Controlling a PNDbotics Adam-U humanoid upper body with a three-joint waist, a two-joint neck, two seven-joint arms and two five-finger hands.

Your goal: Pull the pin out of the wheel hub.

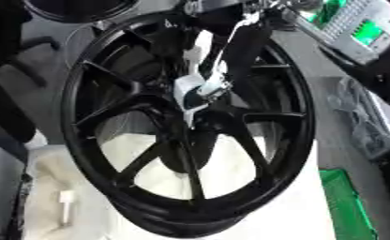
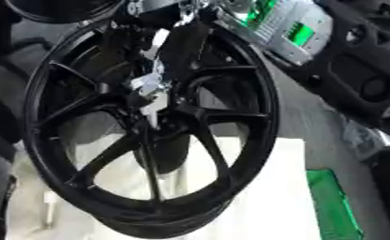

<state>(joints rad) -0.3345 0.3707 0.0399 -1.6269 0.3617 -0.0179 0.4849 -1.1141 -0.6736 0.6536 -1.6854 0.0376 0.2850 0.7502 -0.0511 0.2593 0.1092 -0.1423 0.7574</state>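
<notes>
A large black spoked wheel (image 1: 83, 140) stands tilted on a white padded surface (image 1: 280, 211) and fills most of the view. My right arm reaches down from the top edge across the upper spokes. My right hand (image 1: 208, 70) is at the hub (image 1: 200, 119) in the wheel's centre. Its fingers are curled round a silver-white piece, the pin (image 1: 190, 93), which sticks out of the hub. How far the pin sits in the hub is hidden by the hand. My left hand shows in neither view.
My grey right forearm with green lights is at the upper right, and a green flat item (image 1: 346, 201) at the lower right. Clear plastic bags (image 1: 358, 117) lie right of the wheel. Another dark round rim (image 1: 75, 9) shows top left, and a small white piece (image 1: 65, 197) lower left.
</notes>
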